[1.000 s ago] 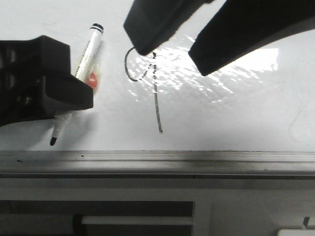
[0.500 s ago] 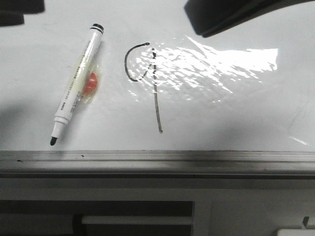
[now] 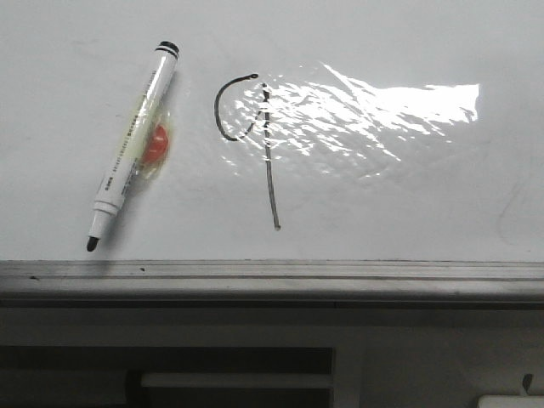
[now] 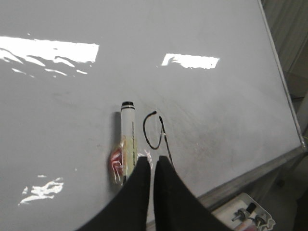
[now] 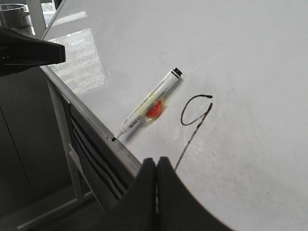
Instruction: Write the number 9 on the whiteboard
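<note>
The number 9 (image 3: 270,183) is a thin black line on the whiteboard (image 3: 408,195), an open loop joined to a long straight tail. It also shows in the left wrist view (image 4: 166,142) and the right wrist view (image 5: 191,137). A white marker (image 3: 134,144) with a black tip and an orange taped patch lies on the board left of the 9, uncapped tip toward the rail. Neither gripper shows in the front view. My left gripper (image 4: 151,159) is shut and empty, above the marker and the 9. My right gripper (image 5: 156,160) is shut and empty, above the board's edge.
A grey metal rail (image 3: 272,276) runs along the board's near edge, with a grey cabinet front (image 3: 425,357) below it. A dark arm part (image 5: 29,50) hangs beyond the board's edge. A white tray with small items (image 4: 245,216) sits past the rail.
Both arms have left the front view. The left gripper that covered the marker a second ago has drawn away. The marker lies free and the whole 9 shows.
</note>
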### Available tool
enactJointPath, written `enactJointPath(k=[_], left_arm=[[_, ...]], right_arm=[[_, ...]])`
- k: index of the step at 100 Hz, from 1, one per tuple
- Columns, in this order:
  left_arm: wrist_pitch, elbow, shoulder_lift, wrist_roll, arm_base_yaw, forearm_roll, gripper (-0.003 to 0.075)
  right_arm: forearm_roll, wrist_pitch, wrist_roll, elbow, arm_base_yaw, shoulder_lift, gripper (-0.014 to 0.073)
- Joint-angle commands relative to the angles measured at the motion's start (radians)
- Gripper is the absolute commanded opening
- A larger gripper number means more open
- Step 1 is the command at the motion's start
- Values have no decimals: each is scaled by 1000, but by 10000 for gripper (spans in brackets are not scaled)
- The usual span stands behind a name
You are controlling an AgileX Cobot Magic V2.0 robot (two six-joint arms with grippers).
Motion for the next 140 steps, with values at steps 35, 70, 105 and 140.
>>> enactJointPath(k=[35,70,105,140], left_arm=[[40,34,-82,6,1,14,-20],[39,34,-82,6,1,14,-20],[39,34,-82,6,1,14,-20],[39,36,-82,6,1,14,-20]], right_arm=[[-6,-27,-8,105,2,-234,-61],[-6,41,-8,105,2,-236,-61],[-6,41,-8,105,2,-236,-61],[-6,41,-8,105,2,-236,-61]])
